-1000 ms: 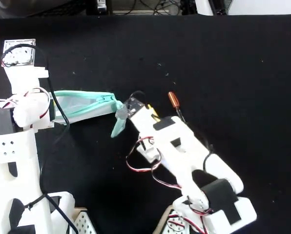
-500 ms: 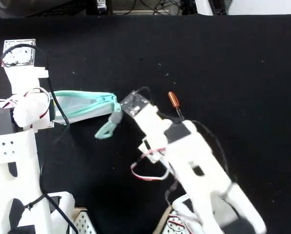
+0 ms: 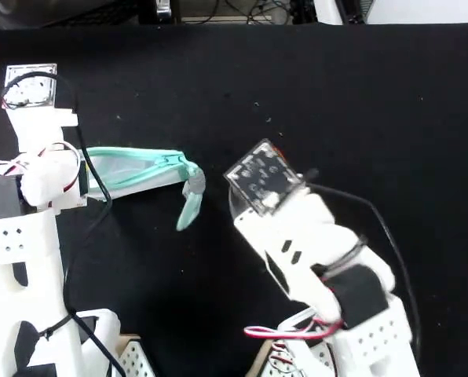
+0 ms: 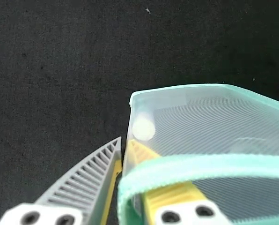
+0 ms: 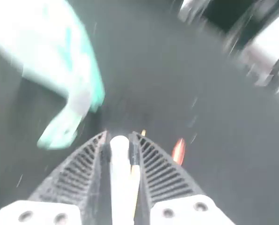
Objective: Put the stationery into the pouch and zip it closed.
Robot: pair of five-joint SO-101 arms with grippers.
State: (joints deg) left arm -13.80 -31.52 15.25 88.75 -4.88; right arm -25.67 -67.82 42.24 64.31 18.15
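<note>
Early days tbh. On the black tabletop (image 3: 375,94) the pouch (image 3: 132,169) is unzipped, and your left gripper (image 4: 124,145) is clamped on its edge, one finger inside. Can't tell what's in it. Your right gripper (image 5: 119,137) hovers near the pouch, closed on a white stick (image 5: 121,178). An orange item (image 5: 178,150) lies outside. Zipping's not done yet.

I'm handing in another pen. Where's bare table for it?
Free: the broad table beyond the pouch and both arms, and its right side. Crowded: between the pouch's teal pull and the right gripper, shut on a white stick.
</note>
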